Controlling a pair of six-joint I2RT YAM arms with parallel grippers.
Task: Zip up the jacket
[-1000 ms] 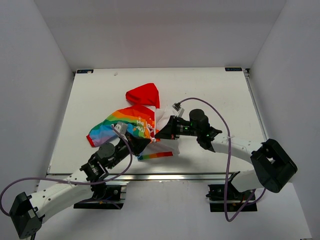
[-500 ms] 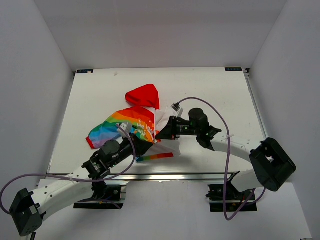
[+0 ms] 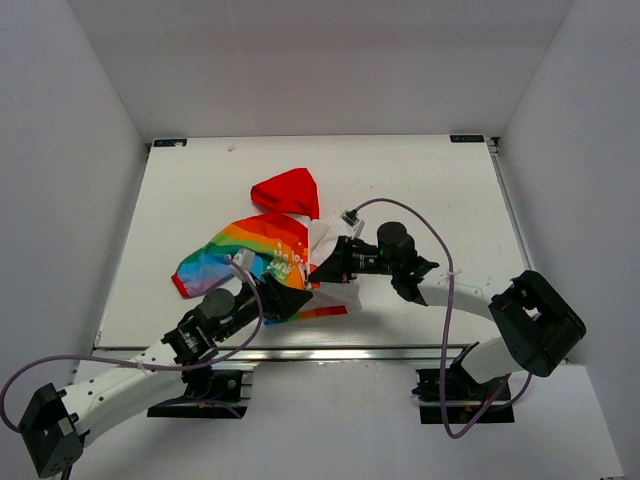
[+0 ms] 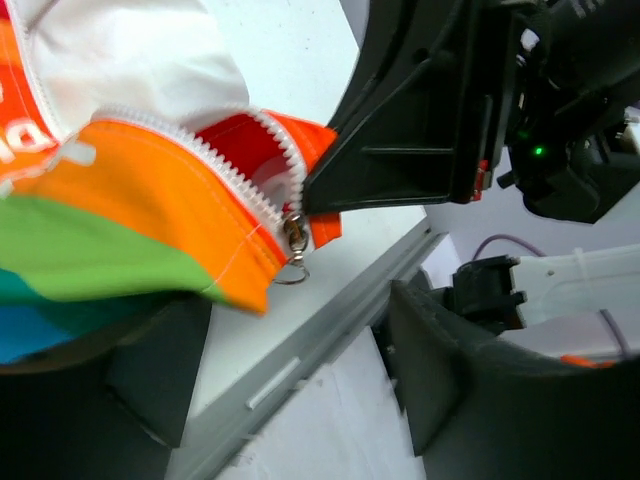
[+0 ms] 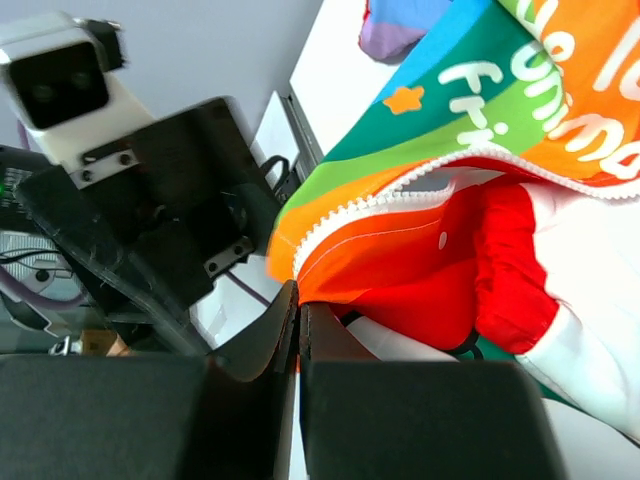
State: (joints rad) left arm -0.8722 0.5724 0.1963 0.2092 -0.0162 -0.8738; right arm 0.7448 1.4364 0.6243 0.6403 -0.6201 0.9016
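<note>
The jacket (image 3: 255, 250) sits clamped in right tool (image 3: 316, 271); left tool (image 3: 291, 299) gapes wide alongside

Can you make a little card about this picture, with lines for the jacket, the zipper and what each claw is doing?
jacket: crumpled on the white table, rainbow side up, red hood away from the arms
zipper: undone, teeth spread apart above the slider
zipper slider: down at the hem, little ring hanging
left claw: open, holding nothing, near the slider
right claw: shut, pinching the hem corner beside the slider
</note>
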